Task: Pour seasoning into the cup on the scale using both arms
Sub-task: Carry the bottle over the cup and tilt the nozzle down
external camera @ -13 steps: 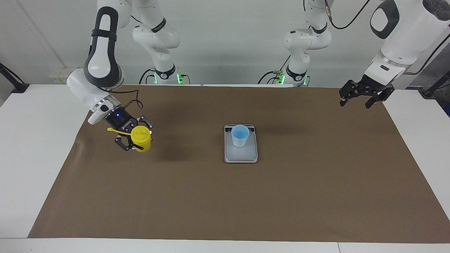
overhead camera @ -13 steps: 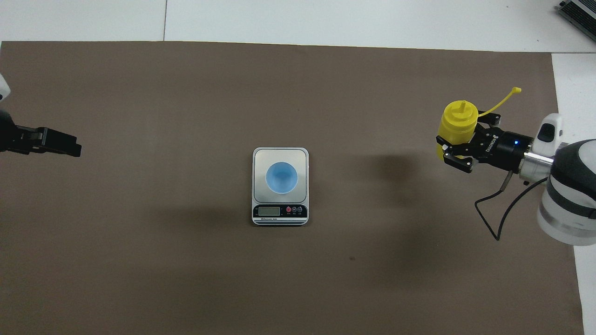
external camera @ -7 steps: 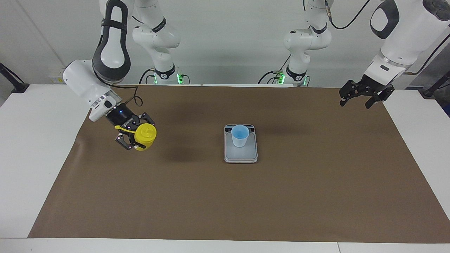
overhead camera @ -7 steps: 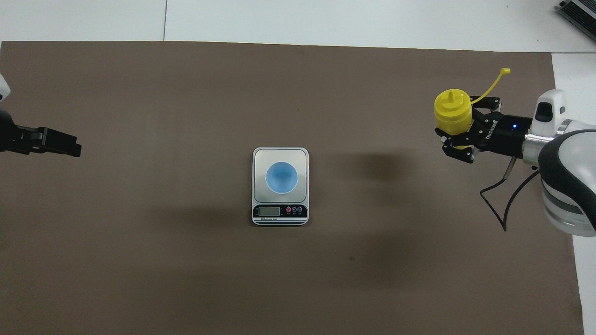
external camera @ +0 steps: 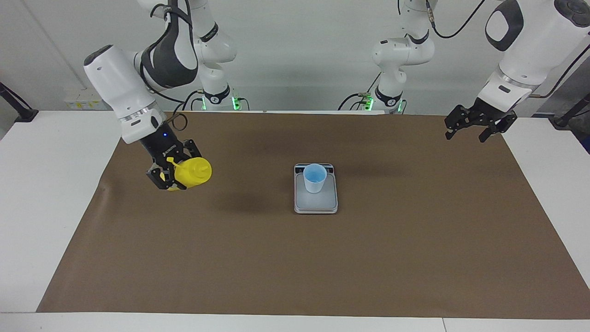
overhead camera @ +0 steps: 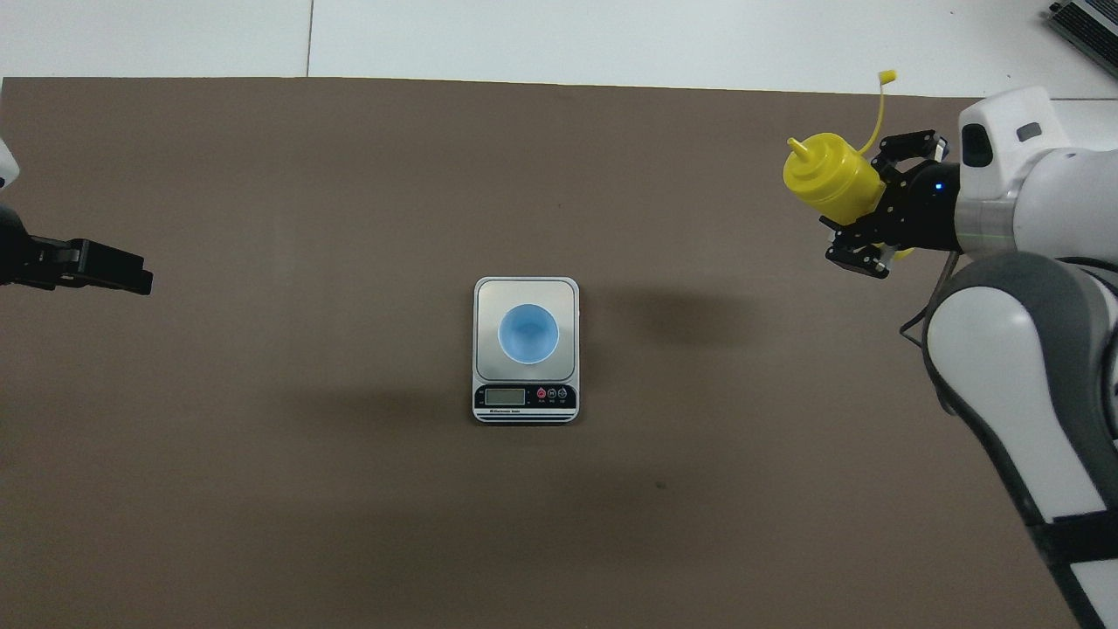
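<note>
Right end effector (external camera: pixel 174 175) clamped on tilted yellow plastic squeeze bottle (external camera: pixel 193 172) above brown worktop (external camera: pixel 295 258) edge, left end effector (external camera: pixel 468 129) fingers apart, waiting, light-blue plastic cup (external camera: pixel 315 178) on silver-grey scale (external camera: pixel 316 203) mid-worktop.

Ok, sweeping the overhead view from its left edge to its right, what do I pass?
Left gripper with open jaws → scale carrying the blue cup → yellow squeeze bottle tilted in the air → right gripper clamped on it.

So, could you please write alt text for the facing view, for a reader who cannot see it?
The right gripper holds a yellow bottle tilted in the air above the brown mat, near the right arm's end of the table. At mid-table a blue cup stands on a scale. The left gripper waits, jaws open, over the mat's other end.
</note>
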`<action>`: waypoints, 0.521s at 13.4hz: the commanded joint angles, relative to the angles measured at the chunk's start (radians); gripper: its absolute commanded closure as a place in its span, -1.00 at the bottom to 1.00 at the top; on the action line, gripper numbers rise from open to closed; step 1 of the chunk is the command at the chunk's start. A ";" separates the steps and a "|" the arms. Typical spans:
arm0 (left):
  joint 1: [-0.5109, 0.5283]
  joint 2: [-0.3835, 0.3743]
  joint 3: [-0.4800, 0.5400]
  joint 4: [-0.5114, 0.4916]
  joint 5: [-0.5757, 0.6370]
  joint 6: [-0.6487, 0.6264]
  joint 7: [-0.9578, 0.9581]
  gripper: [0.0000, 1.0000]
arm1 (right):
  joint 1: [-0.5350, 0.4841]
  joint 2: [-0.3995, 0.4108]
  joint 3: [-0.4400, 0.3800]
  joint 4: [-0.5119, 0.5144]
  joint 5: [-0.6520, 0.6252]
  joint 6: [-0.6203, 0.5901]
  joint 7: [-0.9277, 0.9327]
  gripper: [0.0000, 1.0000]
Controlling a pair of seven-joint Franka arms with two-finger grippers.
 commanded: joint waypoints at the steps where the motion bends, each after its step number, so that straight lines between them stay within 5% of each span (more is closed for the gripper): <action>1: 0.011 -0.031 -0.006 -0.037 -0.008 0.019 -0.006 -1.00 | 0.087 0.007 0.002 0.032 -0.193 -0.014 0.140 1.00; 7: 0.011 -0.031 -0.006 -0.037 -0.008 0.019 -0.006 -1.00 | 0.294 0.086 0.002 0.046 -0.534 0.025 0.247 1.00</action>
